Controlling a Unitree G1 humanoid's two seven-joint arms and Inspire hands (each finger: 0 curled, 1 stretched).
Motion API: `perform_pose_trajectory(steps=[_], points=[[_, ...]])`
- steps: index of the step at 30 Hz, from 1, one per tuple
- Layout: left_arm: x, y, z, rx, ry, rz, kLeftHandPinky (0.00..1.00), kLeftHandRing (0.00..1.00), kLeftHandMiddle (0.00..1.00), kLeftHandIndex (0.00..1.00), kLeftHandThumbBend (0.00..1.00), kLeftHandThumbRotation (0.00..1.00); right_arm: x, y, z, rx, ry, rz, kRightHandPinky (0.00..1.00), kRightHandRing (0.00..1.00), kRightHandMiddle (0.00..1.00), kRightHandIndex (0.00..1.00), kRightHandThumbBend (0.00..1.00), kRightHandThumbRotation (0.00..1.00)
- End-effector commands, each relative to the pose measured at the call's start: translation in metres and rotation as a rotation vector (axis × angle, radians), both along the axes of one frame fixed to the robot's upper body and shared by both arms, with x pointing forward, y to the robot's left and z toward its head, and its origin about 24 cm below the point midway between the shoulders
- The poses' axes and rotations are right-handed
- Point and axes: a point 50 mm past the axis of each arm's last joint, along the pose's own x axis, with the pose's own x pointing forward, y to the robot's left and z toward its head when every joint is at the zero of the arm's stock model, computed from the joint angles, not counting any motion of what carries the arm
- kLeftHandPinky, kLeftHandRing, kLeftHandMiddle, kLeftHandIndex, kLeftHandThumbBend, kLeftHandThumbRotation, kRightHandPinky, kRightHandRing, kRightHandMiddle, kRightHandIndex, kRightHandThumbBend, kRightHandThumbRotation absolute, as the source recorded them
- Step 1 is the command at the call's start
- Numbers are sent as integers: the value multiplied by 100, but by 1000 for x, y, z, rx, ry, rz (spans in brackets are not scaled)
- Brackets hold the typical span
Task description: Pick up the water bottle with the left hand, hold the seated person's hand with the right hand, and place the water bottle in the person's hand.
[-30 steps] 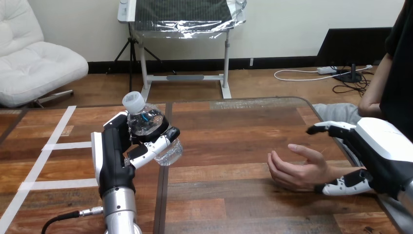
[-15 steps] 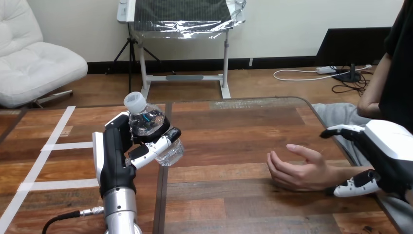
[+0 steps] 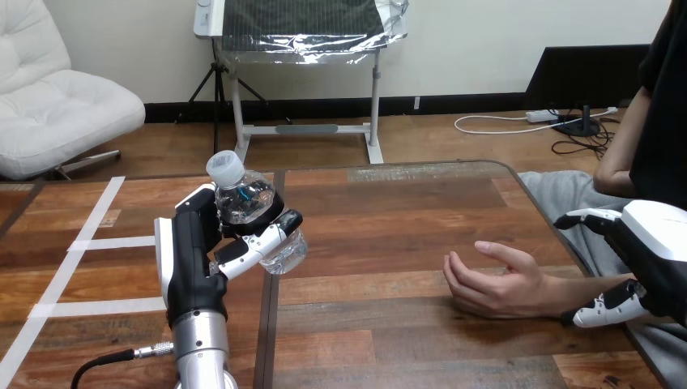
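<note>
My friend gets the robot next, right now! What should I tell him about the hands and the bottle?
Left robot hand: shut on the water bottle, which is tilted and looks lifted off the table.
Right robot hand: open at the person's forearm, fingers above it and thumb below, not closed on it.
The person's hand: resting on the table at the right, on its side, thumb up, empty.
Done: bottle picked up.
Left: hold the person's hand with the right robot hand, carry the bottle across, and set it in their palm.

Lab-like: tape-marked wooden table (image 3: 389,235)
</note>
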Motion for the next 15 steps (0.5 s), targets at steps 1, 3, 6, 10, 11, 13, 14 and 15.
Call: perform_pose_trajectory(steps=[1, 3, 6, 10, 11, 13, 14, 15], points=[[12, -4, 31, 12, -150, -28, 39, 42, 45, 47, 69, 0, 15, 2, 19, -48, -57, 21, 82, 89, 90, 84, 82, 0], [12, -4, 31, 12, -151, -28, 39, 42, 45, 47, 69, 0, 16, 2, 19, -55, -51, 21, 82, 89, 90, 85, 81, 0], [12, -4, 31, 10, -153, -30, 40, 42, 45, 47, 69, 0, 17, 3, 19, -65, -37, 19, 82, 89, 90, 85, 81, 0], [12, -4, 30, 8, -152, -32, 41, 42, 45, 47, 68, 0, 20, 4, 18, -86, -28, 20, 83, 89, 89, 85, 81, 0], [12, -4, 30, 8, -153, -32, 41, 42, 45, 47, 68, 0, 21, 4, 17, -90, -26, 21, 82, 89, 89, 85, 81, 0], [12, -4, 30, 10, -153, -33, 41, 42, 45, 47, 68, 0, 22, 4, 16, -97, -23, 21, 82, 88, 89, 84, 81, 0], [12, -4, 30, 11, -153, -33, 41, 42, 45, 47, 68, 0, 23, 4, 16, -99, -21, 21, 82, 88, 89, 84, 81, 0], [12, -4, 30, 12, -153, -33, 41, 42, 45, 47, 68, 0, 23, 4, 16, -100, -20, 22, 82, 88, 89, 84, 81, 0]])
